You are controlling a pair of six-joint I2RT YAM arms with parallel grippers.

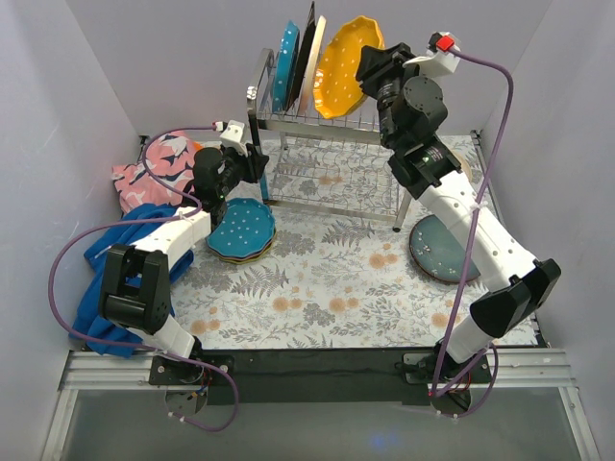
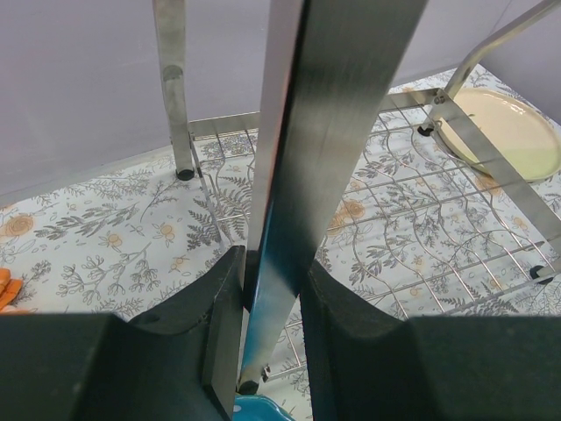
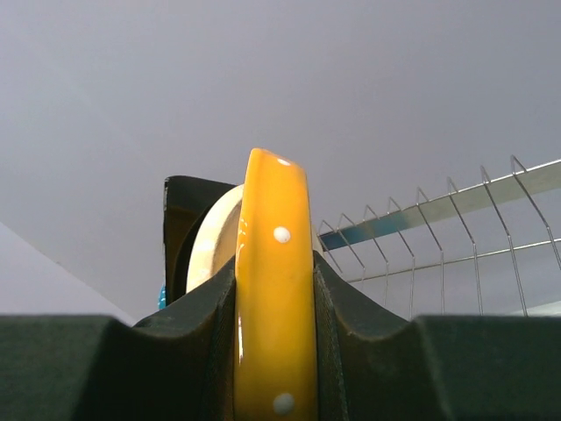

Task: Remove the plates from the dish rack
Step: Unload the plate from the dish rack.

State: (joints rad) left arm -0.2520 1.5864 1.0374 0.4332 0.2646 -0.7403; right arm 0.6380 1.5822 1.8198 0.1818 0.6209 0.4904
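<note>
Grey walls enclose a fern-patterned surface (image 1: 327, 279). At its far edge stands the dish rack (image 1: 327, 144), with a teal dotted plate (image 1: 285, 79), a dark plate (image 1: 306, 48) and a cream plate (image 3: 210, 241) upright in its top slots. The right jaws are clenched on an orange plate's rim. The left jaws grip the rack's near-left post (image 2: 307, 175). A stack of teal plates (image 1: 240, 229) sits toward the left edge, and a dark blue-grey plate (image 1: 437, 250) lies near the right edge.
</note>
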